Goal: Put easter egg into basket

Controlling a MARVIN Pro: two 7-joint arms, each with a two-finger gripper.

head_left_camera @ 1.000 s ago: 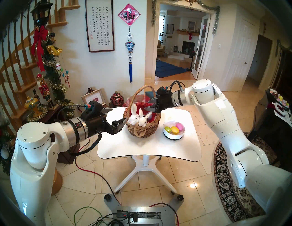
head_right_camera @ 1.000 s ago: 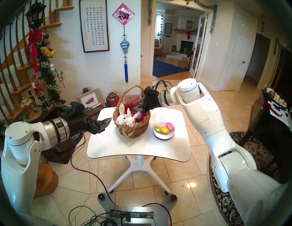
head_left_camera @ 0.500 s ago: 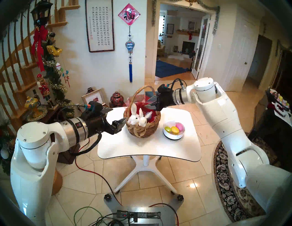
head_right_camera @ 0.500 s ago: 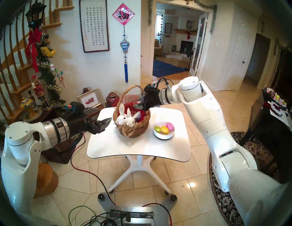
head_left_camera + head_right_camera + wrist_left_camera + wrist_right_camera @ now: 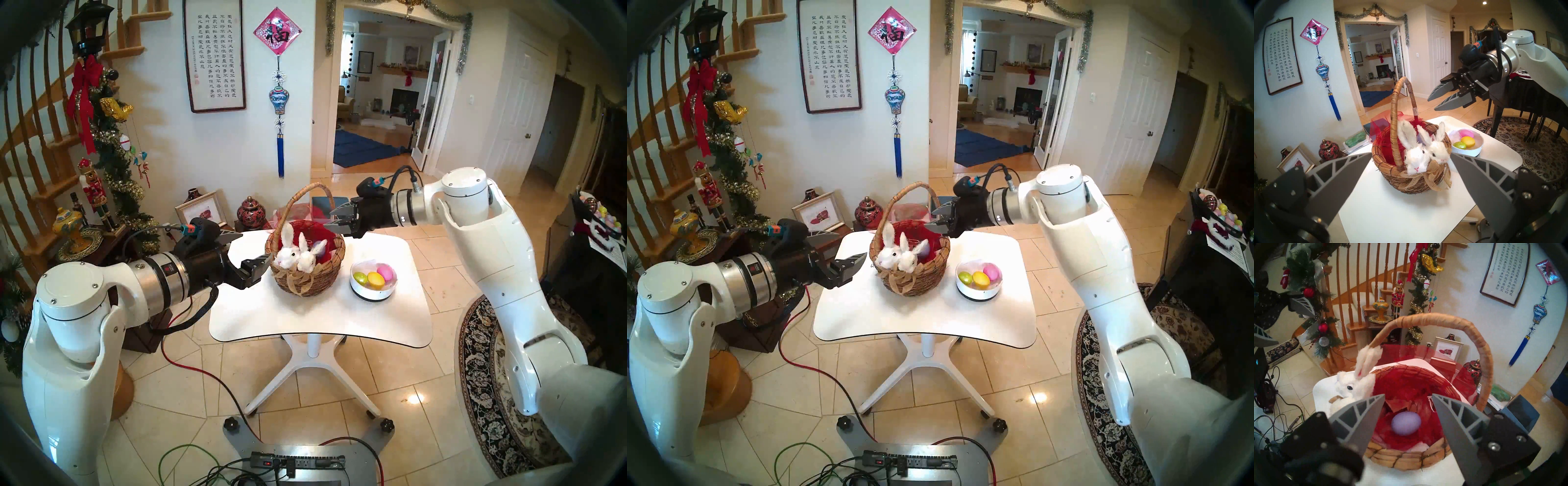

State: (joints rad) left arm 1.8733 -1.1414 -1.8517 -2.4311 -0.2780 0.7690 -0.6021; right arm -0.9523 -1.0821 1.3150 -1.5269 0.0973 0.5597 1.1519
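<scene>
The brown wicker basket [image 5: 307, 276] with its arched handle, red lining and two white plush bunnies [image 5: 295, 256] stands on the white table [image 5: 319, 322]. A purple egg [image 5: 1406, 423] lies on the red lining inside it and also shows in the head view [image 5: 320, 247]. My right gripper [image 5: 328, 219] is open and empty. It hovers just above and beyond the basket's far right rim. My left gripper [image 5: 256, 245] is open and empty, level with the basket's left side and just short of it. Green [image 5: 360, 278], yellow [image 5: 376, 279] and pink [image 5: 386, 272] eggs lie in a white bowl [image 5: 373, 294].
The bowl stands right of the basket. Behind the table on low furniture are a red jar [image 5: 251, 212], a framed picture [image 5: 202, 210] and books. A side table with a vase and nutcrackers [image 5: 95, 193] is at the left, and dark furniture [image 5: 583, 258] at the right.
My right gripper, open, has drawn back to the right and slightly up, out from over the basket's inside. The purple egg stays in the basket. The left arm has not moved.
</scene>
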